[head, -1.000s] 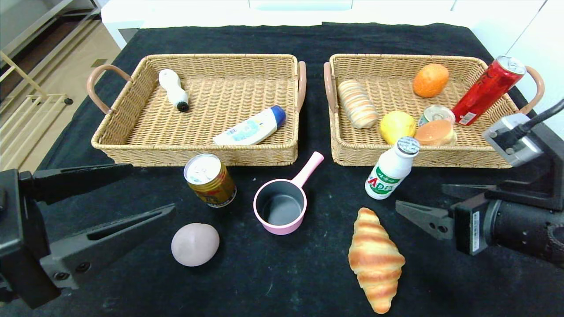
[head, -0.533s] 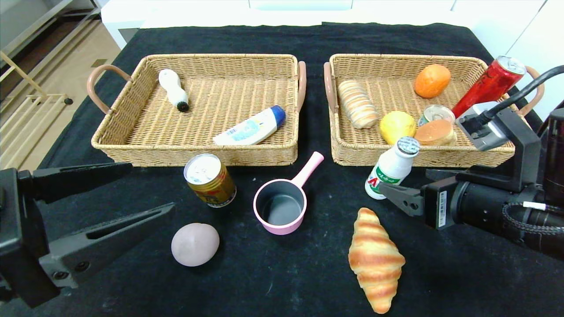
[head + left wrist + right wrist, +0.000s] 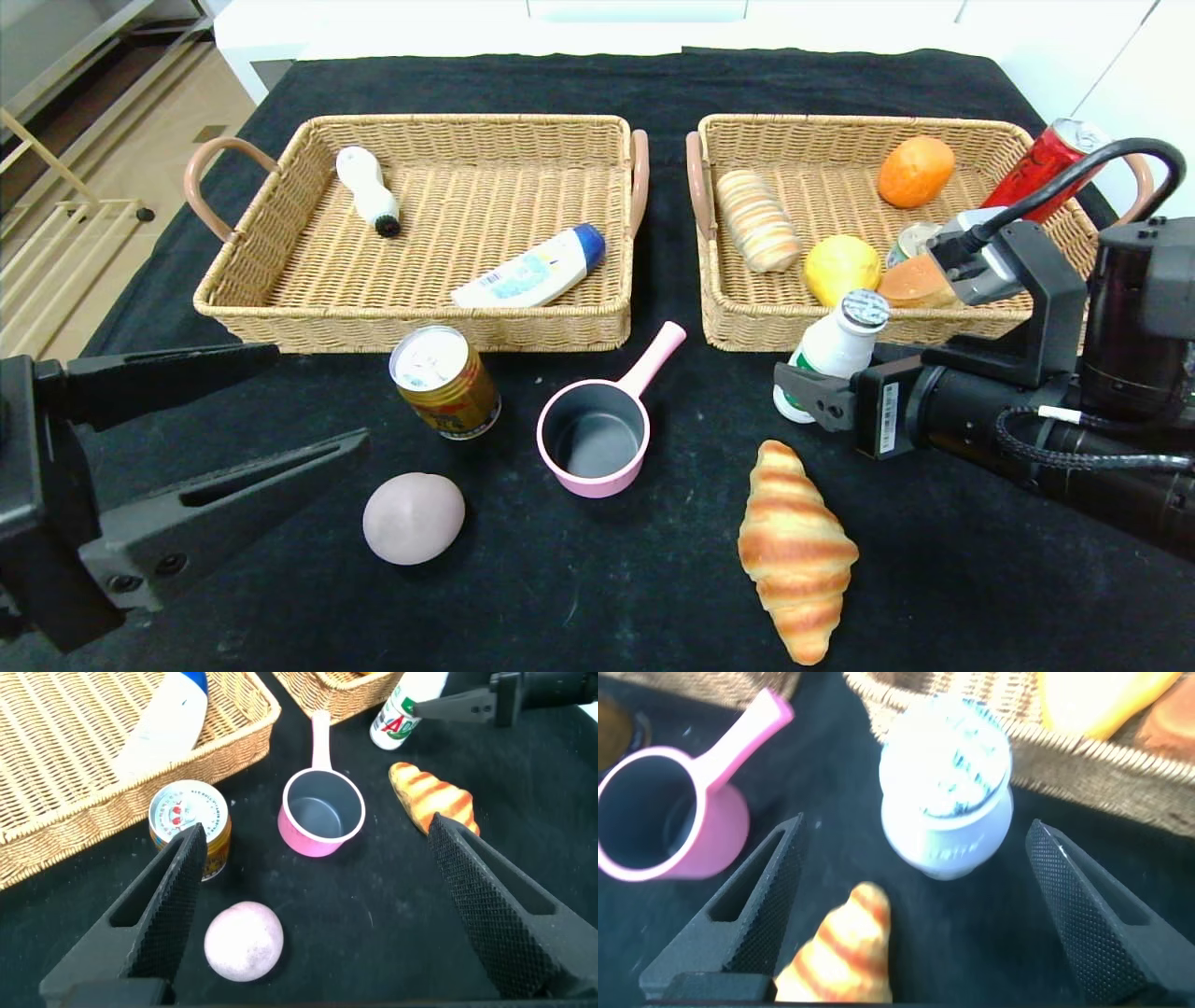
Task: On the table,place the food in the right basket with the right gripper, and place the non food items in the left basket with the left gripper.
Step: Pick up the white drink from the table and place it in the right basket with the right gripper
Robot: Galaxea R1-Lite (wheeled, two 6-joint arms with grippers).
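A white milk bottle (image 3: pixel 831 359) with a green label stands on the black cloth just in front of the right basket (image 3: pixel 747 331). My right gripper (image 3: pixel 822 378) is open and low beside it, and in the right wrist view the bottle (image 3: pixel 948 784) sits just ahead of the gap between the fingers. A croissant (image 3: pixel 794 551) lies nearer the front. A gold can (image 3: pixel 443 383), a pink saucepan (image 3: pixel 597 439) and a pale pink egg (image 3: pixel 414 518) sit in front of the left basket (image 3: pixel 411 317). My left gripper (image 3: pixel 317 397) hangs open at the front left, holding nothing.
The left basket holds a shampoo bottle (image 3: pixel 532 271) and a white brush (image 3: pixel 367 189). The right basket holds a bread roll (image 3: pixel 756 219), a lemon (image 3: pixel 840 268), an orange (image 3: pixel 915 171) and a red can (image 3: pixel 1041 168) leaning on its right rim.
My right gripper has moved left and forward, from well right of the milk bottle to right beside it, still open. The left arm has not moved.
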